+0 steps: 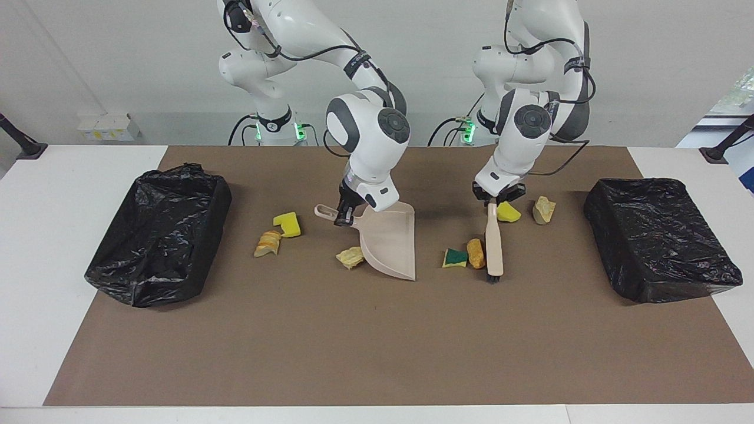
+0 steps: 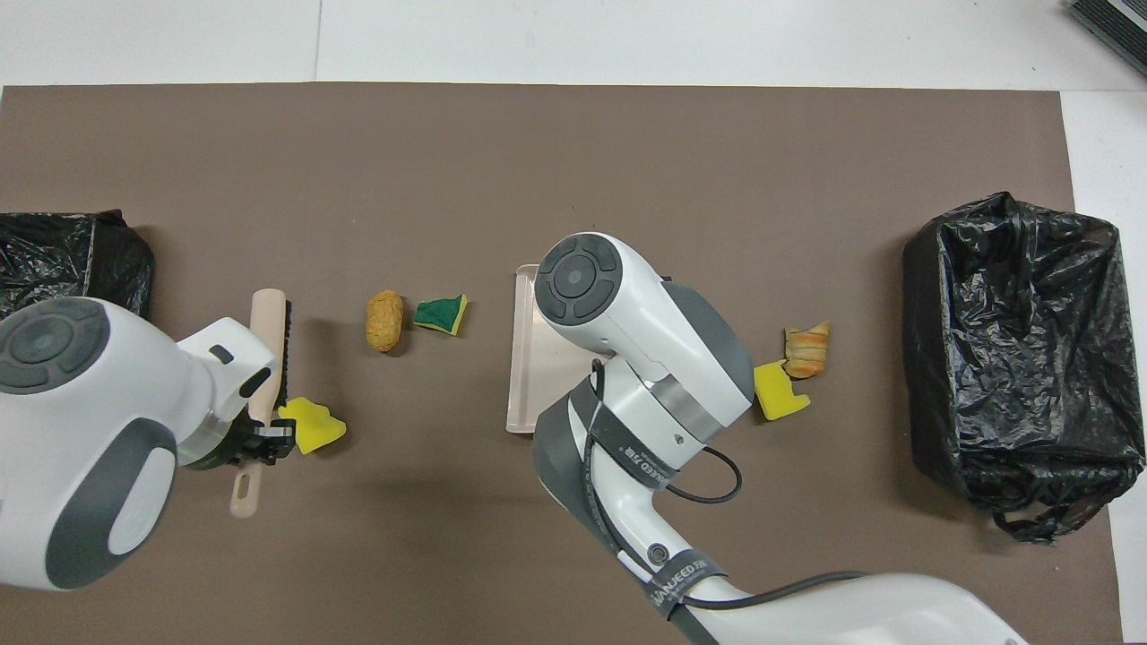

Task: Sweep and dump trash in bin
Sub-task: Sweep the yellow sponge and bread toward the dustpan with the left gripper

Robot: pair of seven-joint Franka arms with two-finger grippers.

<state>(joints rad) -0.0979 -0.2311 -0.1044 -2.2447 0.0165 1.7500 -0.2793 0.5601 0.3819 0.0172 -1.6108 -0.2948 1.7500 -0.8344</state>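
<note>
Brush (image 1: pixel 493 250) action in the facing view: the left gripper (image 1: pixel 493 199) is clamped on its handle, bristles lifted off the mat and back from the croquette (image 1: pixel 475 253) and green sponge (image 1: pixel 455 258), likely to push both toward the dustpan (image 1: pixel 389 244). The right gripper (image 1: pixel 343 215) grips that by the handle, lip on the mat (image 1: pixel 377 341), ready to catch. Seven scraps of trash (image 1: pixel 287 224) lie loose on the mat, none in the two bins (image 1: pixel 159 235); one brush, one dustpan. Overhead: five scraps show, arms hide two.
</note>
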